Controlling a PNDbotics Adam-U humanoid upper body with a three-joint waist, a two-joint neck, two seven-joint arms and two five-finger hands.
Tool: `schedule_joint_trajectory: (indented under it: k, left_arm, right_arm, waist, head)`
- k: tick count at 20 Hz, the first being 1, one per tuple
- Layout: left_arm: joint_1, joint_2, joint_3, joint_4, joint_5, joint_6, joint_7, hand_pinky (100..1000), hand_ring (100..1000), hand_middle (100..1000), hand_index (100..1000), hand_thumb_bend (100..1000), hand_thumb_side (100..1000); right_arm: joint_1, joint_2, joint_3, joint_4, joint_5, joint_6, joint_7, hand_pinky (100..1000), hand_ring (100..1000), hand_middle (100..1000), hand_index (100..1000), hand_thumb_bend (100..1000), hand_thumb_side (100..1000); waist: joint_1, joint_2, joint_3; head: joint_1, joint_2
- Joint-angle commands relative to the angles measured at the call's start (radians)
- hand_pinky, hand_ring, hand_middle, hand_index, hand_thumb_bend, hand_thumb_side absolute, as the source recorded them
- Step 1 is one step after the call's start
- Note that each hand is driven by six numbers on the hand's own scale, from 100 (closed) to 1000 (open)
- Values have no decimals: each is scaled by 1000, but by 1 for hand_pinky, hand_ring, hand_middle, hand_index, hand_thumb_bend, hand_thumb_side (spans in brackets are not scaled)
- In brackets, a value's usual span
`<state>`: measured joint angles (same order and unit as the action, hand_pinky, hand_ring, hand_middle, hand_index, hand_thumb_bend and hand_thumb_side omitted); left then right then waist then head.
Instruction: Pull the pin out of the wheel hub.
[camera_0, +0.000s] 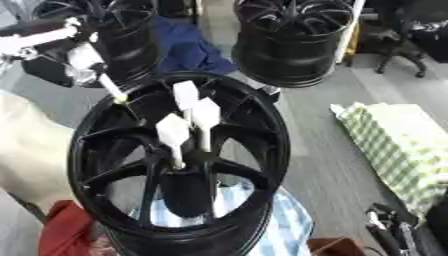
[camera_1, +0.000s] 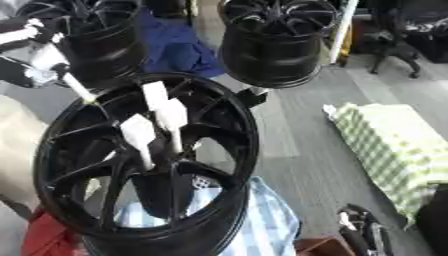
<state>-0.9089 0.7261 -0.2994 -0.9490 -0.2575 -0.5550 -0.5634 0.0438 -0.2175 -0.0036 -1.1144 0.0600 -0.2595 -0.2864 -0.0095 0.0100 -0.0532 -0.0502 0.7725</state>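
Black spoked wheel hub (camera_0: 179, 165) fills the near middle, three white pins (camera_0: 206, 115) standing in its centre, long axes running up and slightly left. Upper left, the left hand (camera_0: 83, 57) shows; its fingers' state is unclear. Two more wheels (camera_0: 293, 37) behind, checked cloth (camera_0: 402, 145) right.

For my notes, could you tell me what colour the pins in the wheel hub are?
White pins, clearest in the left eye view.
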Motion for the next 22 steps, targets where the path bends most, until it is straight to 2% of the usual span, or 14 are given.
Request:
schedule_joint_trajectory:
  k: [1,5,7,8,9,10,11,12,14,17,22]
  left_arm:
    - [23,111,91,-17,1,-217,-247,542,468,439,656,100,394]
    - [121,216,195,31,-15,-152,-235,567,484,457,677,100,395]
    - [174,260,249,49,-19,-124,-244,628,534,513,731,100,417]
    - [202,271,277,58,-27,-111,-248,682,599,593,804,100,486]
    - [228,277,303,75,-38,-97,-249,721,650,659,862,167,565]
    - [256,276,331,98,-53,-81,-242,780,735,756,909,290,669]
    - [283,272,357,114,-67,-66,-230,794,749,774,920,314,693]
    - [309,264,384,124,-74,-53,-215,843,800,835,947,389,765]
    - [365,241,440,122,-69,-27,-182,878,837,871,964,434,821]
    - [448,189,523,76,-39,-2,-132,877,841,874,964,406,868]
    - [571,68,633,-52,39,27,-49,797,770,779,917,180,841]
  right_arm:
    - [-8,-28,-6,-9,-4,-1,-4,602,546,540,792,100,521]
    - [-11,-29,-9,-9,-6,0,-8,602,546,540,791,100,520]
    - [-14,-29,-8,-10,-6,0,-7,602,546,540,792,100,521]
    - [-14,-29,-8,-10,-6,0,-7,602,546,539,791,100,521]
    - [-15,-29,-8,-11,-6,0,-7,602,546,539,791,100,521]
    - [-15,-29,-9,-11,-6,0,-7,602,546,539,791,100,520]
    - [-16,-30,-8,-11,-5,0,-8,601,546,539,791,100,520]
    - [-17,-30,-8,-11,-5,0,-8,601,546,539,791,100,519]
    - [-18,-30,-8,-10,-4,0,-8,602,546,539,791,100,520]
    - [-20,-30,-7,-9,-3,0,-7,601,545,538,791,100,519]
    - [-23,-27,-6,-10,-4,0,-4,602,546,538,791,100,521]
  waist:
    - [2,-8,-4]
    - [0,-2,0]
    - [-1,1,-3]
    - [0,2,-2]
    - [0,2,-2]
    - [0,3,-1]
    - [0,2,-1]
    - [0,2,-2]
    - [0,1,-3]
    - [-1,3,-5]
    - [-7,10,-8]
  head:
    - [-3,-3]
    - [-7,-3]
    - [-3,-3]
    - [-2,-3]
    - [-2,-3]
    - [-3,-3]
    - [-4,-3]
    - [-4,-3]
    - [-3,-3]
    - [-1,-3]
    - [9,-3]
